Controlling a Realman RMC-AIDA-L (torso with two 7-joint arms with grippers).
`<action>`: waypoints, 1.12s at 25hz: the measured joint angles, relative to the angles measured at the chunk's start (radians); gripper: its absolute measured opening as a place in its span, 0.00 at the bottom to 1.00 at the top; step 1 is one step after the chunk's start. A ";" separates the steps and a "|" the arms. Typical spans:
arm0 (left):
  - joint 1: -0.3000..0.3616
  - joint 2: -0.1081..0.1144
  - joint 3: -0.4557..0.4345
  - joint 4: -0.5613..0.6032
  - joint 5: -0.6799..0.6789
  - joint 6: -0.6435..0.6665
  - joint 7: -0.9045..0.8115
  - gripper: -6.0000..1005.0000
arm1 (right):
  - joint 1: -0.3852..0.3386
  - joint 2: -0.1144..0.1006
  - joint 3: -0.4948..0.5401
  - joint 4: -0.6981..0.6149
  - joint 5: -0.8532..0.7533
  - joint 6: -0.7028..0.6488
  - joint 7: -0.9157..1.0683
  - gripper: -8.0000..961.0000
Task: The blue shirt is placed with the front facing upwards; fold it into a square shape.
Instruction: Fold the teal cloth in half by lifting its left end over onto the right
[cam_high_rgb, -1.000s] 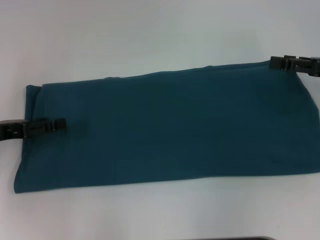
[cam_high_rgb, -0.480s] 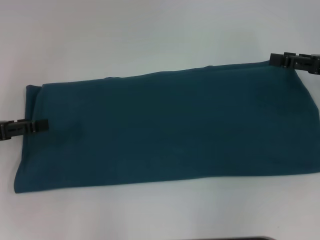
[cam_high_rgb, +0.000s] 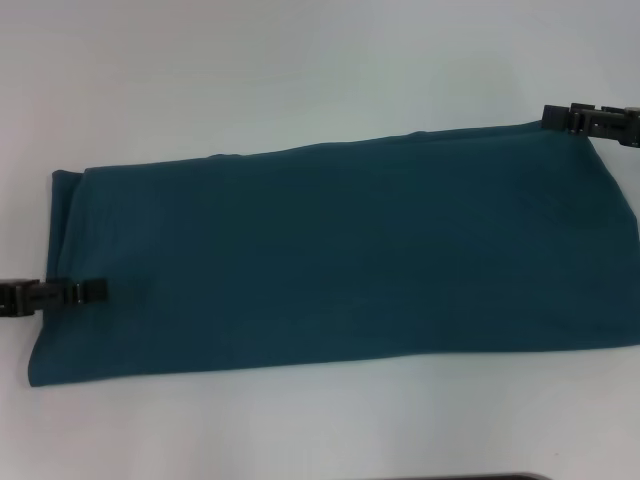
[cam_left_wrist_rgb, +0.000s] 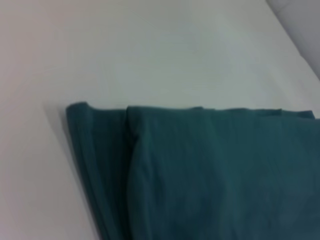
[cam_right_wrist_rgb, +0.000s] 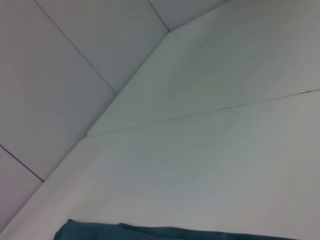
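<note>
**Folded shirt on a white table**

A pale tiled floor (cam_right_wrist_rgb: 65, 75) shows beyond the white table (cam_high_rgb: 300, 70). Across the table lies the blue shirt (cam_high_rgb: 340, 260), folded into a long band, no lettering showing. The left gripper (cam_high_rgb: 85, 291) sits at its left end, the right gripper (cam_high_rgb: 560, 118) at its far right corner; the left claw pinches no cloth, and whether the right one does cannot be told.

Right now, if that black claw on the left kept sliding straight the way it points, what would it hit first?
The left gripper points across the table over the left end of the folded blue shirt. Going straight on, it would meet only more shirt fabric. How high it sits above the cloth is unclear.
</note>
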 joint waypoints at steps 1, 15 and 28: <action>-0.001 0.000 0.000 0.005 0.005 -0.002 0.001 0.87 | 0.000 0.000 0.000 0.000 0.000 0.000 0.000 0.96; -0.011 0.006 -0.011 -0.004 0.003 0.003 0.001 0.87 | -0.001 -0.004 -0.001 0.000 0.000 0.000 0.002 0.96; -0.014 0.011 -0.002 -0.183 0.022 0.073 -0.225 0.87 | -0.003 -0.006 0.002 0.000 0.000 -0.004 0.002 0.96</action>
